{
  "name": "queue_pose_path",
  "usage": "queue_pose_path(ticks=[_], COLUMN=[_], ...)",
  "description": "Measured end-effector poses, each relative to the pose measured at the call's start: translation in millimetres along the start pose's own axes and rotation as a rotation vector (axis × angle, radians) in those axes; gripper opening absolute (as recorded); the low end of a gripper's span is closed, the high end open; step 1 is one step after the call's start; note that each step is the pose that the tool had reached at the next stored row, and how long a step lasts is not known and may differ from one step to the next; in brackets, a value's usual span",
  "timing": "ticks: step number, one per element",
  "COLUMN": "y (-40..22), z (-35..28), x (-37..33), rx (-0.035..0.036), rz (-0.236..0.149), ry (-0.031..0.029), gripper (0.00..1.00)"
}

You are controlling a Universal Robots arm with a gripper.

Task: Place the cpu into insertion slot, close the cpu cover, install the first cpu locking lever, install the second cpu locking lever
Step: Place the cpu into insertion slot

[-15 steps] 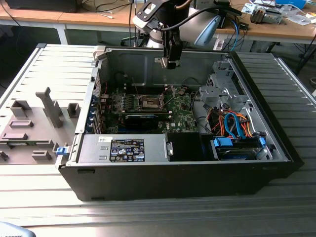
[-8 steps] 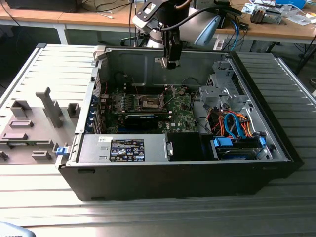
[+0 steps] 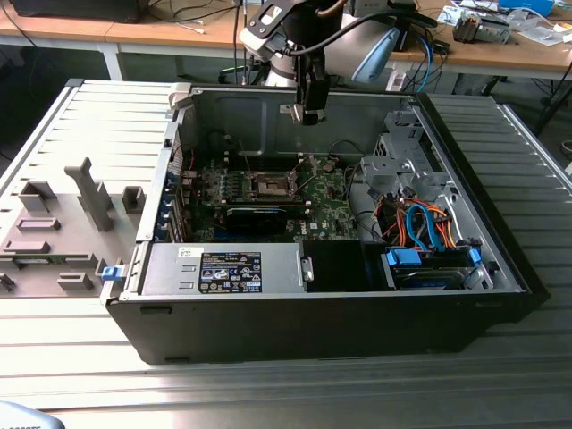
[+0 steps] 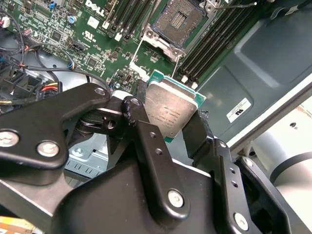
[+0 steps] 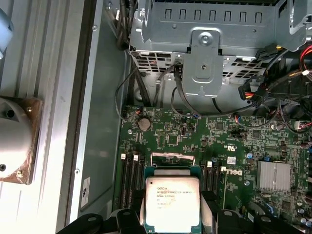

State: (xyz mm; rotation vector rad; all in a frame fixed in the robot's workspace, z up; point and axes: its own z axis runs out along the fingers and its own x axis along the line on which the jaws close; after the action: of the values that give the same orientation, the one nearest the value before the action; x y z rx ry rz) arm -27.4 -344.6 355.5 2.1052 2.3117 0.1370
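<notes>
End effector (image 4: 168, 118) clamps the cpu (image 4: 171, 108) by opposite edges.

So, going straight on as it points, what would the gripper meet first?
Likely the square metal-rimmed insertion slot on the green circuit board, met by the held silvery square cpu; depth unclear.

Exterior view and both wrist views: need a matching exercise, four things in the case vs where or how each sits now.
Things:
1. cpu
2. insertion slot
3. orange and blue cables
4. silver labelled box

States:
A. uncovered, nothing seated in it
B. along the near wall of the case in the exterior view
C. clamped in the claw, not yet seated
D. bundled at the exterior view's right

Pairs: 1-C, 2-A, 3-D, 4-B.
</notes>
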Motion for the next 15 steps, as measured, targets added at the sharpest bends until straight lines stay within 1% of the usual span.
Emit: queue_pose_path(ticks=[15], y=[0.0], z=[0.0], x=[0.0], rx=[-0.0006], rz=[0.012], ry=[-0.0009], gripper=[0.55])
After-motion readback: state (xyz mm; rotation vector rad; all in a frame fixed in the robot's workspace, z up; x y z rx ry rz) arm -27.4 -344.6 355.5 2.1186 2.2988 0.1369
